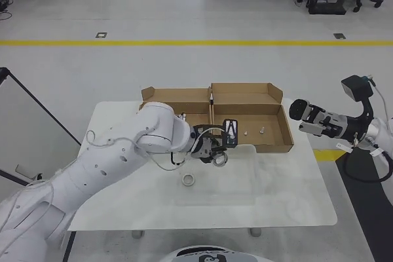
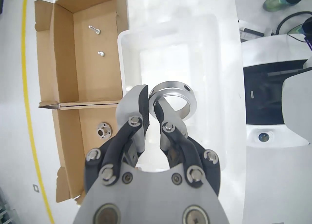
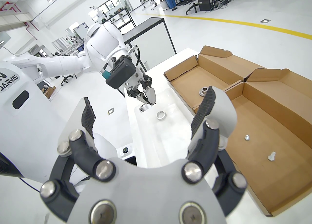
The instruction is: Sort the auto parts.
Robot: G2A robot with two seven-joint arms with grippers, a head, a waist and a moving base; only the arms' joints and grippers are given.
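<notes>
Left end effector (image 2: pixel 150 99) is pinching a metal ring (image 2: pixel 170 86) by its wall, one finger in the bore and one outside, over the white tray (image 2: pixel 120 64). Probably lifted clear, but it's hard to say. A second ring (image 3: pixel 161 115) sits in the tray, so two to go. The cardboard box (image 2: pixel 63 59) beside it already has a flanged hub (image 2: pixel 104 130) in one compartment and two bolts (image 2: pixel 94 29) in the other. Right end effector (image 1: pixel 300 118) hangs wide open, past the table (image 1: pixel 281 196) edge.
</notes>
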